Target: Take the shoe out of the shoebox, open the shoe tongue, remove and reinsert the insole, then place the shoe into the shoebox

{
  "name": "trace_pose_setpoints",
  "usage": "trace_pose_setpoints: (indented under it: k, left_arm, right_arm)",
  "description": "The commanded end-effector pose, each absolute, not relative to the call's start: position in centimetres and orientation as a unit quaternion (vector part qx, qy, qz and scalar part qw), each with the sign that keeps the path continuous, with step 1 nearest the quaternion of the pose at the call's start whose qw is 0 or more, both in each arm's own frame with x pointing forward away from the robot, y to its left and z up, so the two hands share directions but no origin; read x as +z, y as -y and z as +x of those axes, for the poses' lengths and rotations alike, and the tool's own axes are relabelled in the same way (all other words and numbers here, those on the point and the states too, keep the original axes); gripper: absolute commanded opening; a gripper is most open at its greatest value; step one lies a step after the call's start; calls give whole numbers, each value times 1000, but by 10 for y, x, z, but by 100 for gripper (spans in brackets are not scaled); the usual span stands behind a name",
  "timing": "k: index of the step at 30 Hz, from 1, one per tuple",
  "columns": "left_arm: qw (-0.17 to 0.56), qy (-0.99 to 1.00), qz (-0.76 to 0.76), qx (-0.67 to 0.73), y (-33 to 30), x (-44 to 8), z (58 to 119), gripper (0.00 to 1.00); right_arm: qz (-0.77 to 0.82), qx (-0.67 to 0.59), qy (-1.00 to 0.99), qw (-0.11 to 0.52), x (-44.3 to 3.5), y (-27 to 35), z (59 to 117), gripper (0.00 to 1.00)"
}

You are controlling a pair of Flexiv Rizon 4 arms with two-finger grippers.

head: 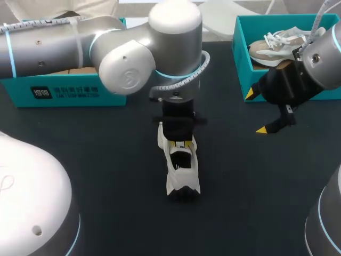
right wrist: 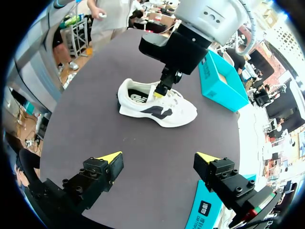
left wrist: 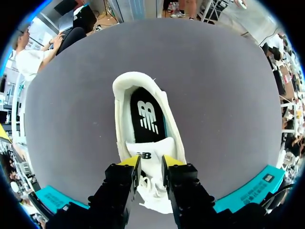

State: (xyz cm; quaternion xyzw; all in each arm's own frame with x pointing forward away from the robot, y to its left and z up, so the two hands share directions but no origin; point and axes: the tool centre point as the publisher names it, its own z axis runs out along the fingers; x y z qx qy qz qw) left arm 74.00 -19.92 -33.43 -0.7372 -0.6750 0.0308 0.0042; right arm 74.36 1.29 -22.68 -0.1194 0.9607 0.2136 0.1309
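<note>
Bright, even light, soft shadows, sheen on the left arm [head: 176, 21].

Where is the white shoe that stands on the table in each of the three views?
Head view: the shoe stands mid-table, under the left gripper.
Left wrist view: it lies just ahead of the left gripper, which pinches its tongue.
Right wrist view: it stands well ahead of the open right gripper.
Shared landmark: the left gripper on the tongue.
</note>
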Motion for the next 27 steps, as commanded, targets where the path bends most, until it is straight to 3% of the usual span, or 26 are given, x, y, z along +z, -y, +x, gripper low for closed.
trace_pose_setpoints:
  k: [1, 5, 9, 10, 11, 12, 27]
  left_arm:
    - [4, 703, -710, 41, 198, -326, 734, 35]
    - [17, 753, -652, 86, 186, -308, 731, 34]
    - [16, 817, -565, 116, 177, -298, 726, 40]
    - [25, 825, -552, 119, 175, -296, 724, 49]
    - [25, 832, -540, 127, 173, -295, 723, 93]
    - [25, 832, -540, 127, 173, -295, 723, 100]
    - [21, 862, -494, 110, 176, -295, 710, 100]
  right_arm:
    - [-119, 212, -961, 132, -228, -14, 743, 100]
    - [-119, 212, -961, 132, -228, -14, 743, 100]
    - [-119, 212, -961, 132, -228, -14, 743, 100]
    - [-119, 212, -961, 132, -228, -14, 743, 100]
    - [-119, 212, -961, 132, -228, -14, 743, 100]
    - [-119, 212, -961, 132, -228, -14, 743, 100]
    - [-119, 212, -961, 132, -228, -14, 743, 100]
